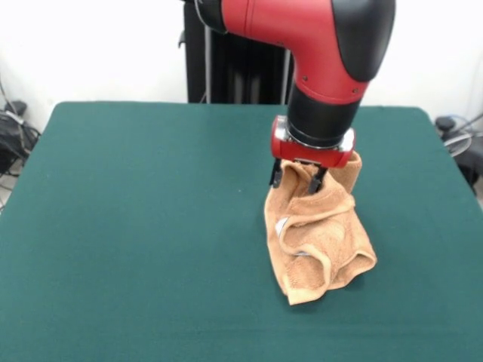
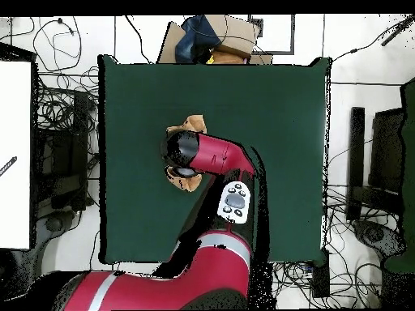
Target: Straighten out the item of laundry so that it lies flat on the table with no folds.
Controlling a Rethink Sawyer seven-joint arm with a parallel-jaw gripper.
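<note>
The tan-orange towel (image 1: 317, 241) is bunched up right of the middle of the dark green table (image 1: 136, 226). Its folds rest on the felt, with a small white tag showing on its left side. My gripper (image 1: 298, 178) comes straight down from above and is open at the towel's upper fold, not holding it up. In the overhead view the arm's wrist covers most of the towel (image 2: 191, 125); only small bits show at its far and near sides, left of the middle of the table (image 2: 284, 121). The gripper itself is hidden there.
Cables and equipment lie on the floor beyond the table's left and right edges (image 1: 11, 128). A cardboard box sits at the table's far edge in the overhead view (image 2: 212, 39). The robot's black pedestal (image 1: 241, 68) stands behind the table.
</note>
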